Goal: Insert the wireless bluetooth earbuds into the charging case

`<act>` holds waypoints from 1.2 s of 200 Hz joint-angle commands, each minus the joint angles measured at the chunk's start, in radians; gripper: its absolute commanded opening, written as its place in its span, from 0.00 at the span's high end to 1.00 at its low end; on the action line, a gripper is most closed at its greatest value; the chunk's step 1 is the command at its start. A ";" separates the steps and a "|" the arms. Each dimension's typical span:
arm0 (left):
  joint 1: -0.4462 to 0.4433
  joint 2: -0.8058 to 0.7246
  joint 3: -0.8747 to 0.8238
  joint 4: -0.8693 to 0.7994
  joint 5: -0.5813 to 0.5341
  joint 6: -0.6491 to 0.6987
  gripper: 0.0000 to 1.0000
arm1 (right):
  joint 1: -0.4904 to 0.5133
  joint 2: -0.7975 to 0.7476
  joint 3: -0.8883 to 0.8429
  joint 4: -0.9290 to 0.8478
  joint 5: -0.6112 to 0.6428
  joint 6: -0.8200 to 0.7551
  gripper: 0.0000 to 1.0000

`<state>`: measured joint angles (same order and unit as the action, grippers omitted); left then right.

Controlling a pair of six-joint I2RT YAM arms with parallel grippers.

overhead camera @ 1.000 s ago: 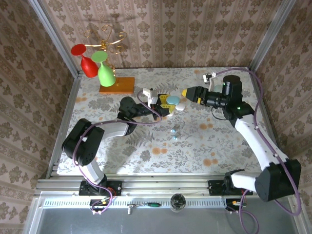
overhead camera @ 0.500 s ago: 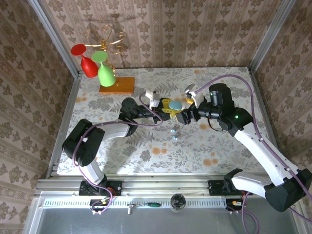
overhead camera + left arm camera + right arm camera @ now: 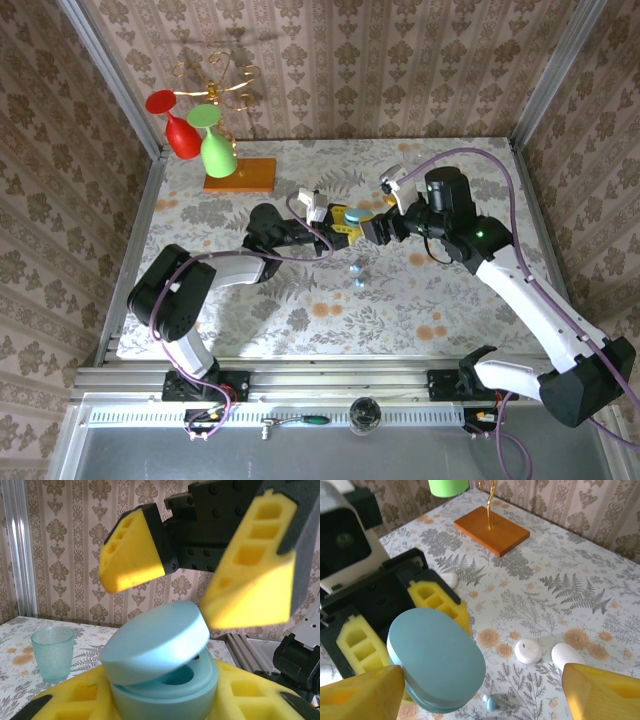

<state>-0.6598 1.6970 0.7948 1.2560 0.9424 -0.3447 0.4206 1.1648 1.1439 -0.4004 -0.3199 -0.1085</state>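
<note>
charging case (image 3: 165,700) pinched in left tool (image 3: 350,222), lid (image 3: 155,640) ajar, right tool (image 3: 192,592) spread wide above lid's edges

Centre of table (image 3: 300,310) occupied by charging case (image 3: 358,214), clamped in left gripper (image 3: 341,224); right gripper (image 3: 372,228) spread close around lid; far-left corner blocked by wooden stand (image 3: 240,174) with glasses (image 3: 218,150); near half left open, save earbuds (image 3: 355,268).

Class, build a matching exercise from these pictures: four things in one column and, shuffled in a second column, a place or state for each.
1 charging case
2 cup
3 right pincer
4 wooden board

a upright on the table
b open, over the charging case
c lid ajar
d under the gold stand

Pairs: 1-c; 2-a; 3-b; 4-d
</note>
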 commanded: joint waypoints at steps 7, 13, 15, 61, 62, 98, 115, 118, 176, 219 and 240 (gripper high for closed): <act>-0.007 -0.045 -0.005 0.040 0.042 0.021 0.72 | -0.025 0.018 0.033 0.037 0.063 0.048 0.18; -0.007 -0.046 -0.006 0.040 0.044 0.021 0.72 | -0.026 0.024 0.038 0.036 0.055 0.050 0.18; -0.007 -0.047 -0.007 0.039 0.044 0.021 0.72 | -0.027 0.026 0.039 0.035 0.052 0.049 0.18; -0.006 -0.063 -0.016 0.040 0.058 0.019 0.72 | -0.027 0.070 0.075 0.005 -0.030 0.008 0.20; -0.006 -0.064 -0.016 0.039 0.058 0.019 0.72 | -0.028 0.072 0.077 0.003 -0.032 0.005 0.20; 0.001 -0.067 -0.023 0.040 0.055 0.010 0.72 | -0.039 0.088 0.099 -0.035 -0.119 -0.021 0.23; 0.008 -0.072 -0.029 0.040 0.044 0.009 0.72 | -0.048 0.069 0.089 -0.026 -0.162 -0.017 0.20; 0.009 -0.074 -0.031 0.040 0.041 0.010 0.72 | -0.050 0.064 0.085 -0.022 -0.170 -0.015 0.19; 0.019 -0.073 -0.026 0.040 0.044 -0.008 0.73 | -0.099 -0.021 0.020 0.033 -0.260 -0.025 0.15; 0.061 -0.084 -0.057 0.041 0.027 0.009 0.73 | -0.137 -0.066 -0.069 0.094 -0.101 0.218 0.20; 0.097 -0.095 -0.068 0.040 0.021 0.016 0.73 | -0.140 -0.059 -0.117 0.041 0.047 0.339 0.24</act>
<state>-0.6014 1.6463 0.7425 1.2644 0.9691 -0.3439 0.2886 1.1057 1.0798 -0.3374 -0.4530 0.0471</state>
